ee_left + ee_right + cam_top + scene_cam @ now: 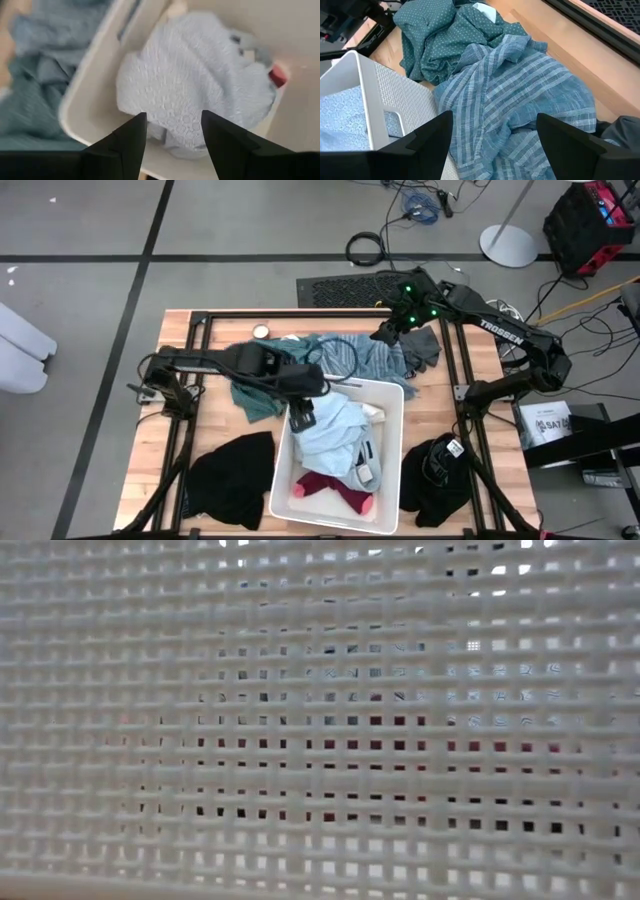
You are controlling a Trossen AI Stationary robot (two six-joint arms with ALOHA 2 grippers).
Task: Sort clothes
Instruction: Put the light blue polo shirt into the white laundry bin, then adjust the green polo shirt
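The left pincer (303, 418) hangs spread over the upper left corner of the white bin (392, 470) at centre frame, nothing between its fingers, well above the light blue garment (335, 435) lying in the bin. The right pincer (383, 335), spread and empty, hovers over the striped garment (520, 105) at the desk's (205, 425) upper middle

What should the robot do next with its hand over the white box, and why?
Probably lift the left gripper up and away from the white bin. Its fingers are apart with nothing between them, and the light blue garment lies in the bin below, so that piece looks dropped. The right gripper hangs open over the striped cloth, likely the next pick.
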